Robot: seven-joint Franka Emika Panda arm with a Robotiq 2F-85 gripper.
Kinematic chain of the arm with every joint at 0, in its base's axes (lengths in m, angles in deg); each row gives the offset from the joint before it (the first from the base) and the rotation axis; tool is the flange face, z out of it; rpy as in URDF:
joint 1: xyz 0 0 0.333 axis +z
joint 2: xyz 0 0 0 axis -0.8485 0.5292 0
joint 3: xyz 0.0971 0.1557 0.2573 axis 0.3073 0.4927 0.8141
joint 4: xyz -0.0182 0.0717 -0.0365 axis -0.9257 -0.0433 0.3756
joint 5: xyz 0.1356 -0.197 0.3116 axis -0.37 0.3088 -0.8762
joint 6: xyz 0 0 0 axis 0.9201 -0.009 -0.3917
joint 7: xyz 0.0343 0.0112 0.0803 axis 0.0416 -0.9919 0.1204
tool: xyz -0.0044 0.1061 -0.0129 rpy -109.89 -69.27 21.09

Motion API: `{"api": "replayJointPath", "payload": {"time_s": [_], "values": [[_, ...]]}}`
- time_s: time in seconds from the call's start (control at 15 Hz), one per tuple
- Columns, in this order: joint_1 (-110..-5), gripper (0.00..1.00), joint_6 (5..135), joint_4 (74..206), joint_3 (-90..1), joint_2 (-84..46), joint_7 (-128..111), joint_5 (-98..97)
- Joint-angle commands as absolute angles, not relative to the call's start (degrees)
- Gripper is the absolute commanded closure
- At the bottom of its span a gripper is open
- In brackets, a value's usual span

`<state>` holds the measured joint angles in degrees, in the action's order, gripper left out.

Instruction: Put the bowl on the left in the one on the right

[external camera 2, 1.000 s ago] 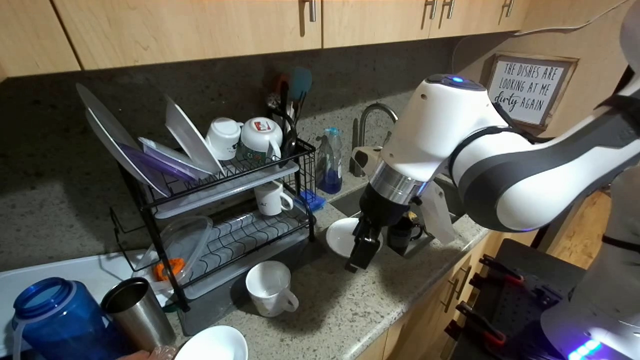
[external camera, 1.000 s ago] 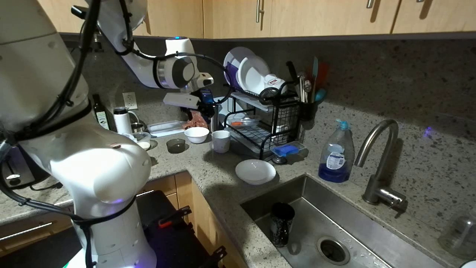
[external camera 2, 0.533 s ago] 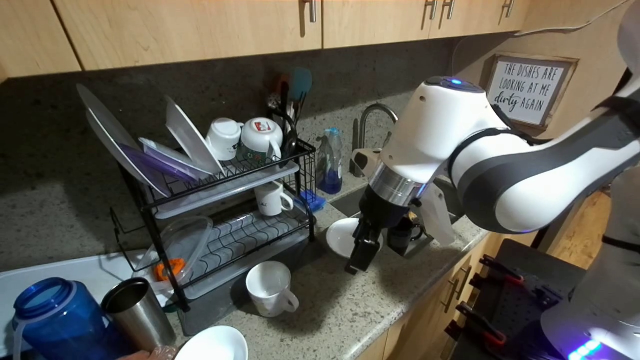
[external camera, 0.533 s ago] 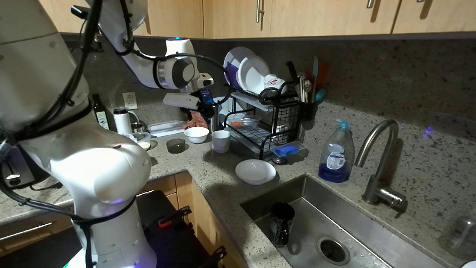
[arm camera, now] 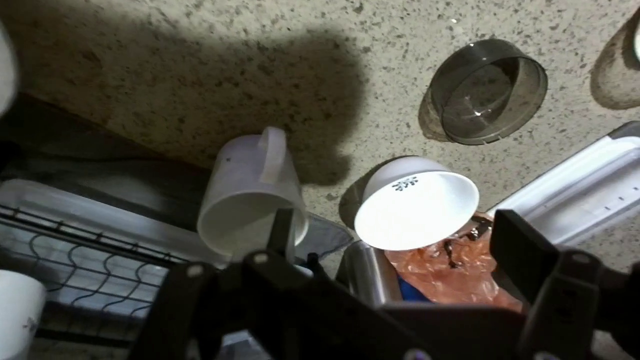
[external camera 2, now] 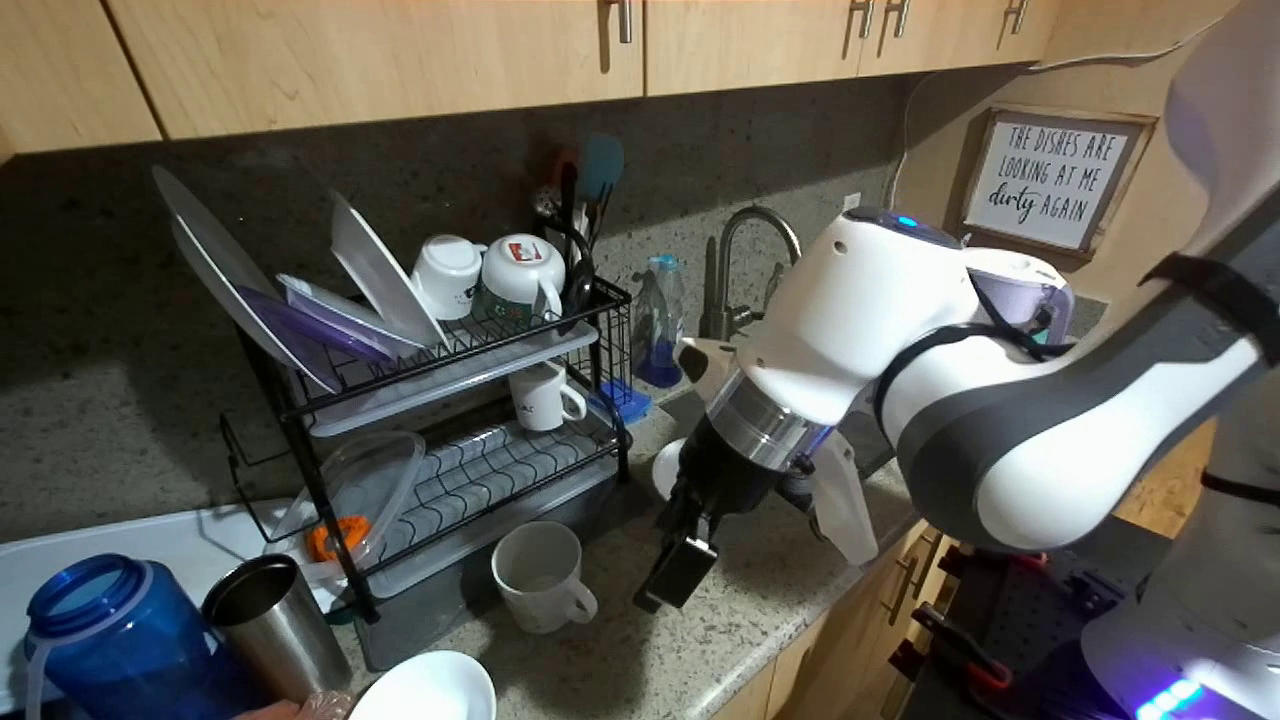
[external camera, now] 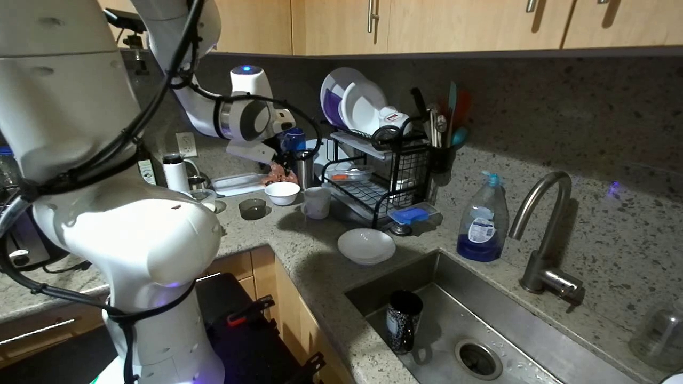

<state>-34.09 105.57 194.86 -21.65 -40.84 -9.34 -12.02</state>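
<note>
- The small, deep, round white bowl (arm camera: 420, 212) sits upright on the speckled beige stone counter (external camera: 307, 245); a small dark print shows by its rim.
- Above the counter and apart from the bowl hangs the black two-fingered gripper (external camera 2: 666, 583), tilted. Its jaws stand well apart; in the wrist view the small bowl shows between the black fingertips (arm camera: 517, 245).
- Just beside the small bowl, a white mug with a loop handle (arm camera: 252, 190) stands upright.
- In an exterior view, the wide, shallow, round white bowl (external camera: 366, 246) rests upright near the corner of the stainless steel sink (external camera: 480, 301); the mug stands between the two bowls.
- On the small bowl's other side lies a round, smoky see-through dish (arm camera: 492, 95).
- A cylindrical steel tumbler (external camera 2: 278, 630) and a crumpled orange-brown plastic bag (arm camera: 440, 275) are close by the small bowl; whether either touches it I cannot tell.
- The black wire two-tier dish rack (external camera 2: 490, 465) carries white plates (external camera: 364, 106) and upturned white cups (external camera 2: 523, 270) on its upper tier.
- A black patterned mug (external camera: 404, 322) stands in the sink, and a clear bottle of blue liquid (external camera: 483, 224) beside it.
</note>
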Motion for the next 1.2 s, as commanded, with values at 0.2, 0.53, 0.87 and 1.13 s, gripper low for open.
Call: {"api": "replayJointPath", "payload": {"time_s": [0.2, 0.53, 0.87, 1.13], "values": [[-32.51, 0.00, 109.19, 181.32, -19.13, -24.97, -10.23, -9.78], [-29.21, 0.00, 106.99, 170.90, -22.34, -16.16, -15.01, -7.05], [-21.44, 0.00, 108.30, 163.44, -31.00, -9.39, -21.56, -3.97], [-15.06, 0.00, 108.13, 158.61, -38.14, -4.71, -26.72, -2.94]]}}
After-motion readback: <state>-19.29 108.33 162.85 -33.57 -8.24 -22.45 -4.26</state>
